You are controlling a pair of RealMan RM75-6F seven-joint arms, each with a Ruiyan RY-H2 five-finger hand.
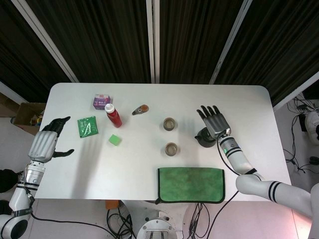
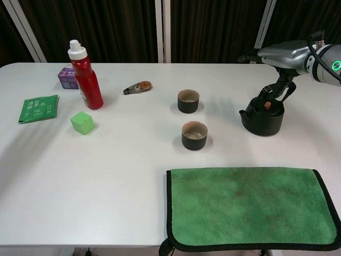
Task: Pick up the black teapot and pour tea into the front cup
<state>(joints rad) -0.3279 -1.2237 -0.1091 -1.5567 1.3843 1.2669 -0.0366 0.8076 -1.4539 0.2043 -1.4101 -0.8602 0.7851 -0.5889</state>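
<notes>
The black teapot [image 2: 262,118] stands on the white table [image 2: 122,176] at the right; in the head view only part of the teapot [image 1: 203,139] shows under my right hand [image 1: 214,121]. That hand hovers flat above the pot with its fingers stretched forward, and in the chest view the right hand [image 2: 285,56] has its thumb reaching down to the pot's lid. The front cup [image 2: 195,135] [image 1: 171,149] stands left of the pot, nearer to me than the back cup [image 2: 188,101] [image 1: 170,124]. My left hand [image 1: 47,142] hovers open at the table's left edge, holding nothing.
A green cloth [image 2: 250,208] lies at the front edge, right of centre. On the left half are a red bottle [image 2: 86,74], a green cube [image 2: 82,122], a green packet [image 2: 38,108], a purple box [image 2: 67,78] and a small brown-grey object [image 2: 137,88].
</notes>
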